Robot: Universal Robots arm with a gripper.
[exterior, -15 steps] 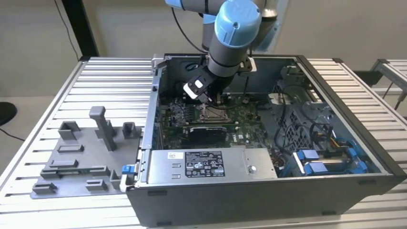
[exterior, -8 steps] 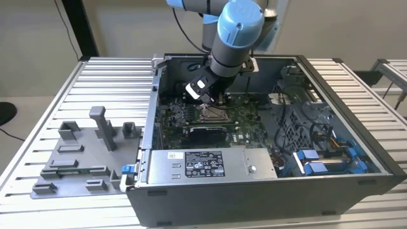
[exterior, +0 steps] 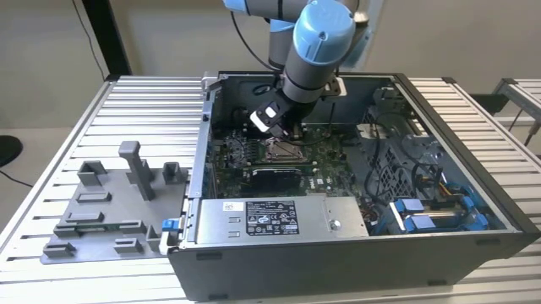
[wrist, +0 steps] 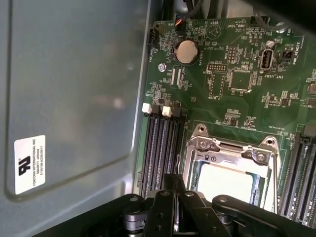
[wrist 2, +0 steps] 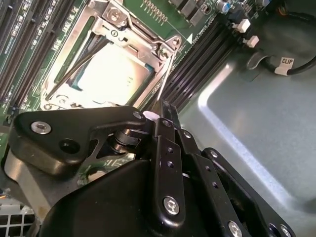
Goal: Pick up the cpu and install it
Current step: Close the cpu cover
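Observation:
The cpu (wrist 2: 111, 74) is a silvery-white square lying flat inside the metal-framed socket (wrist 2: 116, 19) on the green motherboard, and it appears again in the first wrist view (wrist: 227, 181). In the exterior view the arm reaches down into the open computer case, with my gripper (exterior: 283, 134) just above the socket (exterior: 284, 151). My gripper (wrist 2: 163, 106) has its black fingers together beside the socket's edge, off the cpu. A thin metal socket lever (wrist 2: 167, 74) runs up to the fingertips. I cannot tell whether it is pinched between them.
The case walls (exterior: 338, 266) ring the motherboard. A power supply (exterior: 270, 218) lies in front of the socket, and blue-clipped cables (exterior: 422, 215) are at the exterior view's right. Memory slots (wrist: 160, 148) flank the socket. A grey plastic tray with posts (exterior: 101, 209) stands outside on the slatted table.

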